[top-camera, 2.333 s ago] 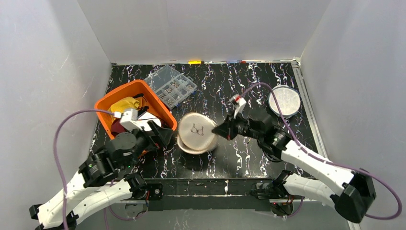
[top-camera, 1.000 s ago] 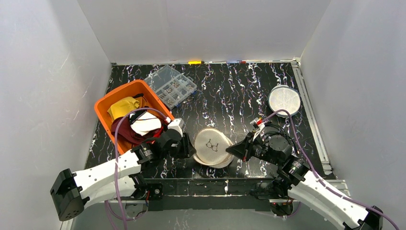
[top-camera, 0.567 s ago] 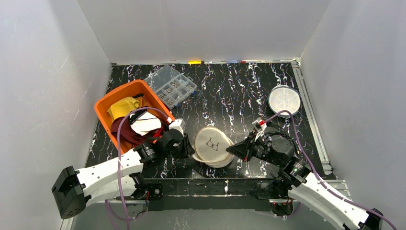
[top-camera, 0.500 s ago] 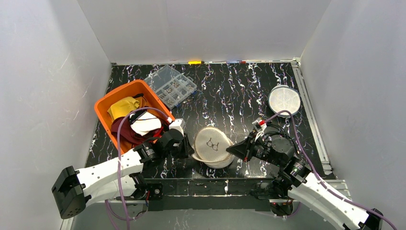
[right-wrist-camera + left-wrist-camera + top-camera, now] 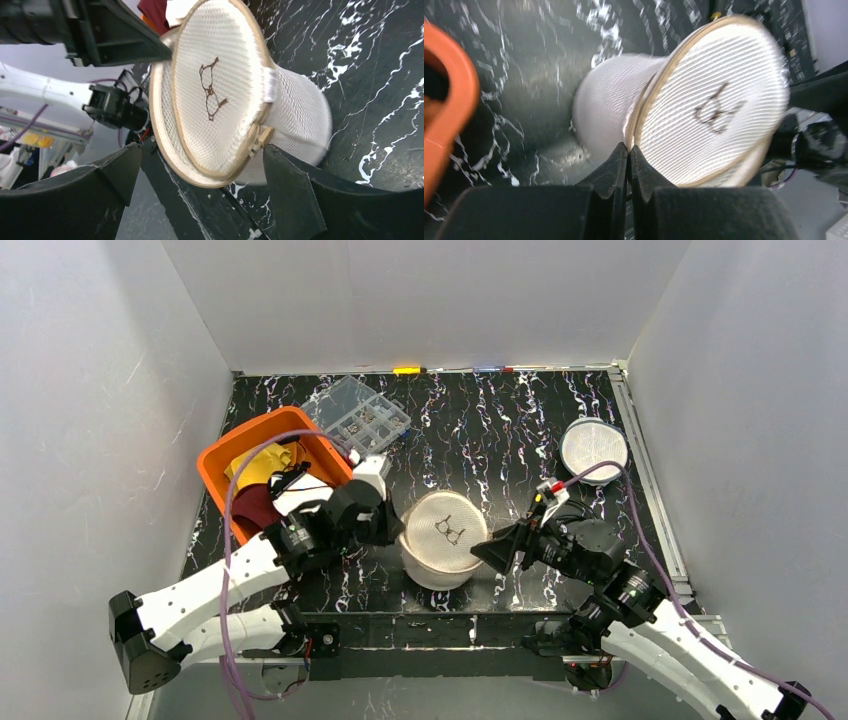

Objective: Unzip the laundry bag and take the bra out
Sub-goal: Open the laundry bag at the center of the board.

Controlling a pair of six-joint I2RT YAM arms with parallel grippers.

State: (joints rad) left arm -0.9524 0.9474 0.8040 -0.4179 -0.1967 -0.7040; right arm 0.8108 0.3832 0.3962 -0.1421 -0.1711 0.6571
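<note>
Furthest left, behind and outboard of the left claw (image 5: pixel 628 148), sits the orange bin (image 5: pixel 222 456) with yellow and dark red cloth in it. A clear compartment box (image 5: pixel 357 418) lies further out on the table (image 5: pixel 480 430), past the bin's far corner.

The left claw is clenched tight. Its two tips are pressed together on the tan seam where the flat face of the laundry bag (image 5: pixel 445 536) meets its mesh side. The bag sits straight ahead of those tips, tipped over, with the round face turned up and towards the right claw (image 5: pixel 487 548) and its lower side on the table. A brown line drawing (image 5: pixel 210 90) marks the face. The mesh is too dense to make out what is inside.

The right claw is released, its fingers (image 5: pixel 107 175) spread wide. The bag's rim stands just in front of the gap, touching neither finger. The beige zip pull (image 5: pixel 260 135) lies on the rim nearest this claw, and the zip looks done up.

Well beyond the right claw and outboard of it, a round white mesh disc (image 5: pixel 594 448) lies flat on the table.
</note>
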